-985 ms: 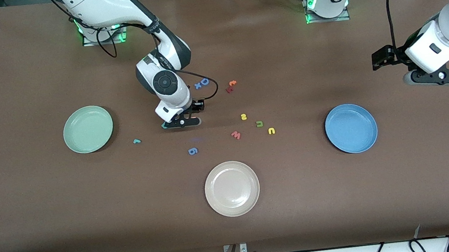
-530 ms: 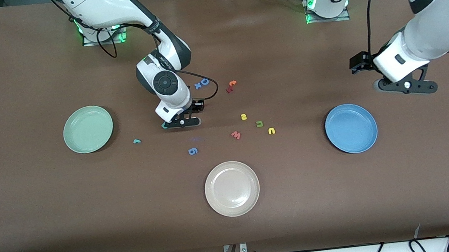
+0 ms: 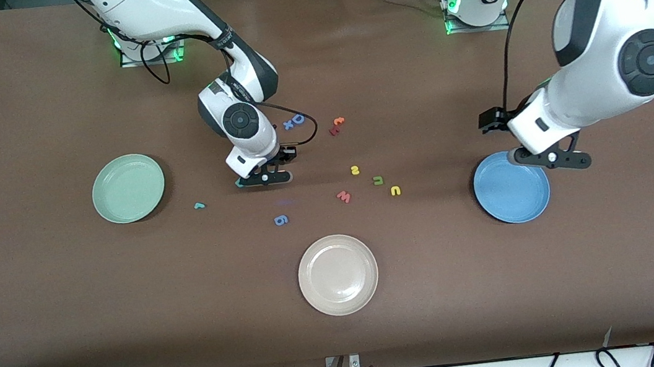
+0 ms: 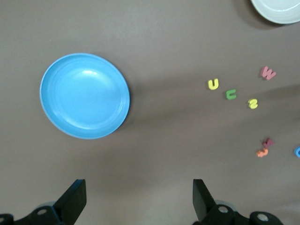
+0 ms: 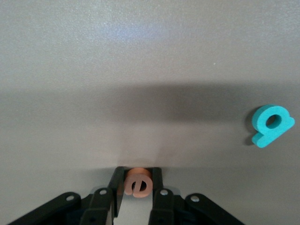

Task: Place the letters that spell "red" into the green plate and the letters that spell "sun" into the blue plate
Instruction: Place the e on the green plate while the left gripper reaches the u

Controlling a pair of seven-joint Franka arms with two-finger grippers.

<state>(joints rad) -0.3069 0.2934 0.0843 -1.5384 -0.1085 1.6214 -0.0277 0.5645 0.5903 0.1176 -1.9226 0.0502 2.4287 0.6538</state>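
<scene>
My right gripper (image 3: 264, 178) is low at the table's middle, shut on the orange "e" (image 5: 138, 183), which sits flat between its fingers. The teal "d" (image 5: 271, 125) lies beside it, apart; only its edge (image 3: 238, 183) shows in the front view. The small teal "r" (image 3: 199, 206) lies between that gripper and the green plate (image 3: 128, 188). My left gripper (image 3: 548, 157) hangs open and holds nothing, over the rim of the blue plate (image 3: 509, 195). The yellow "s" (image 3: 355, 171), the green u/n (image 3: 378, 180) and the yellow u/n (image 3: 395, 190) lie in a row mid-table.
A beige-white plate (image 3: 337, 274) stands nearest the front camera. A pinkish "w" (image 3: 343, 196) and a blue "g" (image 3: 281, 219) lie near the row. A blue "D" (image 3: 297, 118) and an orange "t" (image 3: 339, 121) lie farther from the front camera.
My right gripper has closed on the orange "e" without shifting. The left arm has swung in from its end of the table to hang over the blue plate's rim.
</scene>
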